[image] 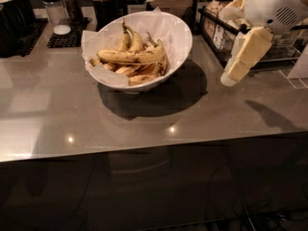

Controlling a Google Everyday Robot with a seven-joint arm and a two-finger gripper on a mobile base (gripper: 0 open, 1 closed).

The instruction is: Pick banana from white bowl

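The white bowl (179, 32) with a crinkled paper liner stands on the grey counter, back centre. Several speckled bananas lie in it. The longest banana (130, 57) lies across the top of the pile, blunt yellow tip to the left. My gripper (230, 76) hangs from the white arm at the upper right, pointing down and to the left. It is above the counter, right of the bowl and apart from it, and holds nothing that I can see.
A black wire basket (284, 57) with packets stands at the back right, behind the gripper. Along the back are a glass shaker (55, 13) on a black mat (67, 38), a dark cup of sticks (103, 4) and a dark container (14, 20). The counter's front edge (144, 150) runs across the middle.
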